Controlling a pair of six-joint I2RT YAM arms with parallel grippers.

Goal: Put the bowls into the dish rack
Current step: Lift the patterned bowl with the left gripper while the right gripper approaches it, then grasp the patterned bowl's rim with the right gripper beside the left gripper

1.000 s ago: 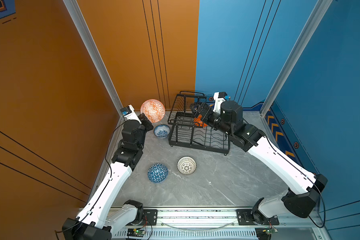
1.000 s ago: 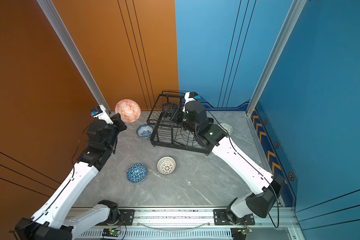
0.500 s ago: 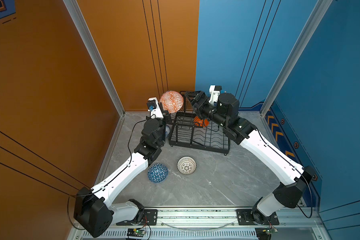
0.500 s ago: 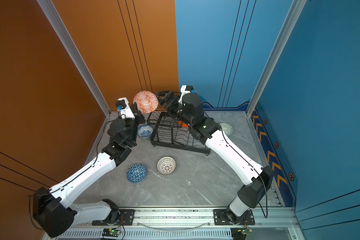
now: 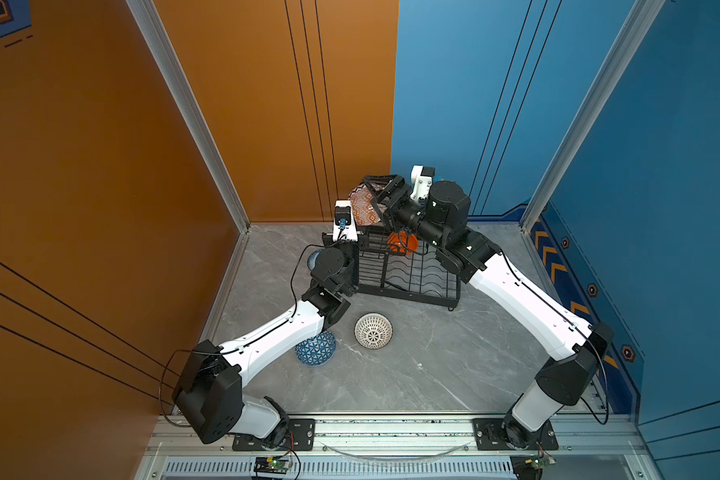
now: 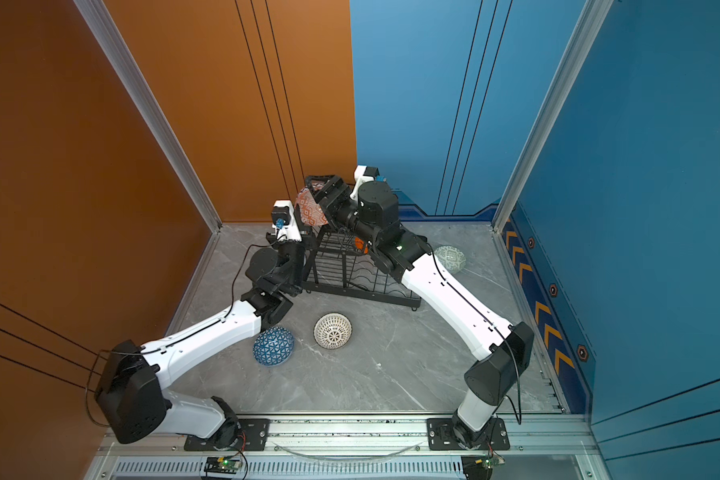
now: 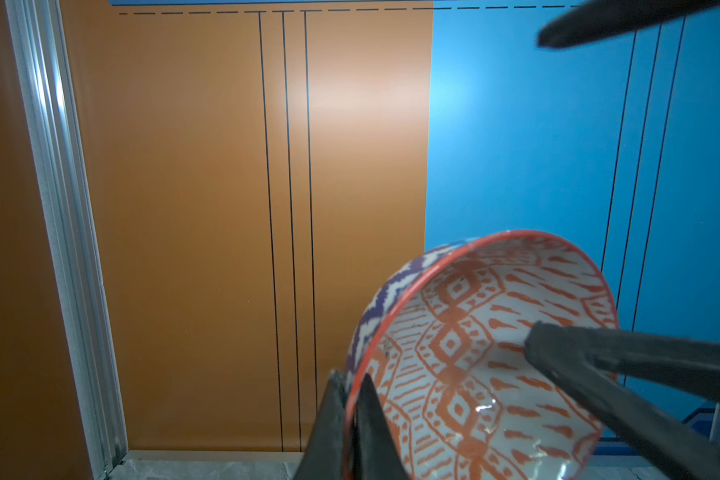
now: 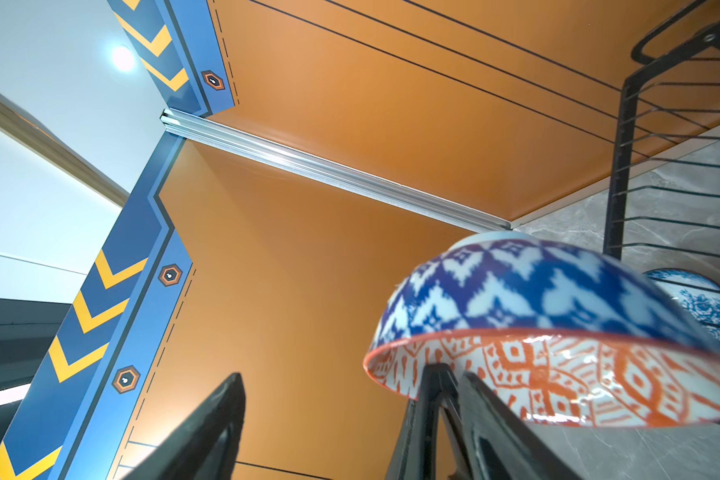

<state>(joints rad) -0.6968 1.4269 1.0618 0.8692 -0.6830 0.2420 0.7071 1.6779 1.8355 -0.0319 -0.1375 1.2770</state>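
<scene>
Orange wall (image 7: 184, 208) behind: patterned bowl (image 7: 474, 353) rim pinched in left tool (image 7: 348, 386).

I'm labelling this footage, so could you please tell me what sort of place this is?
Probably a purpose-built robot test cell, not a kitchen: orange walls and blue walls enclose a marble-look tabletop, and the left arm and right arm stand on a front rail.

Orange-white patterned bowl (image 7: 474, 353), blue-white outside, blue triangle-patterned bowl (image 5: 316, 348), white dark-dotted bowl (image 5: 373, 330), black dish rack (image 5: 408, 294)
</scene>
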